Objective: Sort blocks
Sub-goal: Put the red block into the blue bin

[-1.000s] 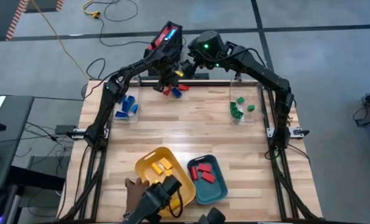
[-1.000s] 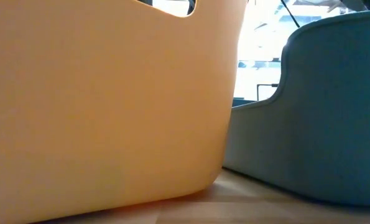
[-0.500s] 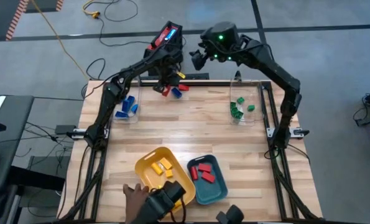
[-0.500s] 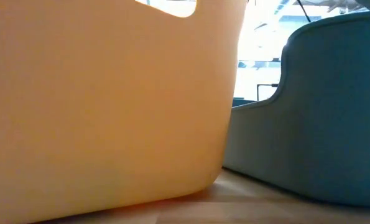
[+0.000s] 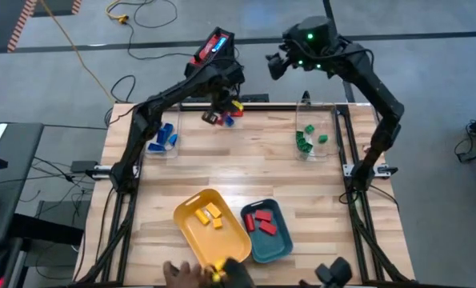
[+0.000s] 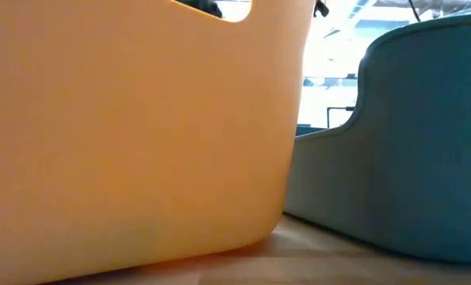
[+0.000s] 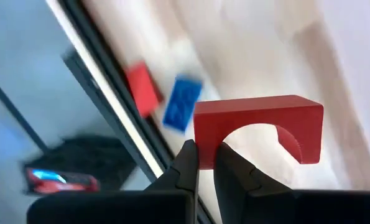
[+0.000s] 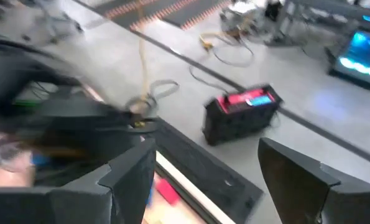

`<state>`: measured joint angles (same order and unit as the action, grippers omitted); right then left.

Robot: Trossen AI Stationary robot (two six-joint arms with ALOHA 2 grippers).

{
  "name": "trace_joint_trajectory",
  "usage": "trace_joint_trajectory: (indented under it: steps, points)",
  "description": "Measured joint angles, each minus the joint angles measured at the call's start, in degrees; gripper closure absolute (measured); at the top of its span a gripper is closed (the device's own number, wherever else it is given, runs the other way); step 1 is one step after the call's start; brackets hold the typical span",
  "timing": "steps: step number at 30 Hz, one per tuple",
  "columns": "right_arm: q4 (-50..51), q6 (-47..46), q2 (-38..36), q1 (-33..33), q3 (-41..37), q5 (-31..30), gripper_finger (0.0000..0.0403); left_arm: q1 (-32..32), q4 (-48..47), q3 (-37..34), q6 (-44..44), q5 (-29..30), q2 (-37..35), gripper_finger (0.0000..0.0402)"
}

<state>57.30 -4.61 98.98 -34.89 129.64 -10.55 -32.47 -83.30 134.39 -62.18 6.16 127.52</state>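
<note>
My left gripper (image 5: 224, 102) hangs above the table's far edge, shut on a red arch-shaped block (image 7: 259, 124). Below it, loose blocks lie on the wood: a red one (image 7: 141, 87) and a blue one (image 7: 181, 102). My right gripper (image 5: 274, 64) is raised beyond the far edge, open, with nothing between its fingers (image 8: 132, 180). Yellow blocks lie in the yellow tray (image 5: 191, 232), red blocks in the teal tray (image 5: 279, 244). My left gripper pinches one leg of the red arch (image 7: 202, 140) between its two fingertips, at that end of the block. The fingers come from above, pointing steeply down. The arch is lifted clear of the table and sticks out sideways from the fingertips.
A clear container with blue blocks (image 5: 162, 138) stands at the left, and one with green blocks (image 5: 310, 138) at the right. A person's hand (image 5: 182, 276) is at the near edge by the yellow tray. The low view shows only the tray walls (image 6: 140, 142).
My left gripper has risen from the loose blocks at the far edge, staying shut, with the red arch lifted clear. My right gripper has moved up and toward the table's right, still open. The person's hand has drawn back toward the near edge.
</note>
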Motion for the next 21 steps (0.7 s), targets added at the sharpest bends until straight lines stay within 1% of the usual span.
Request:
trace_joint_trajectory:
  steps: [5,7,9,12,15,18,21]
  points:
    - [4.5,-1.7,-0.1,-1.6,-0.1,-0.4,0.0104,9.6,1.1,0.0,-0.1,-4.7,-2.1,0.0380]
    - [6.4,-2.8,-0.6,-0.9,-0.1,-2.5,0.0104,13.7,2.0,0.0,-0.1,-6.9,-2.0,0.0380]
    - [8.2,-3.5,-1.6,1.5,-0.1,-7.9,0.0104,17.4,3.8,0.0,0.6,-8.7,-1.9,0.0380]
    - [10.9,-5.1,-4.5,7.2,-0.2,-17.3,0.0104,21.7,4.5,0.0,2.3,-12.1,-2.0,0.0380]
    - [13.9,-9.5,-7.2,12.5,-0.1,-22.4,0.0104,26.2,4.4,0.0,4.3,-14.9,-2.0,0.0380]
    - [18.1,-16.6,-8.5,17.2,-0.1,-27.8,0.0104,31.1,5.2,0.0,5.1,-16.2,-1.9,0.0380]
    - [20.7,-23.3,-8.9,21.8,-0.1,-30.5,0.0104,35.2,9.1,-0.7,6.2,-16.4,-2.0,0.0380]
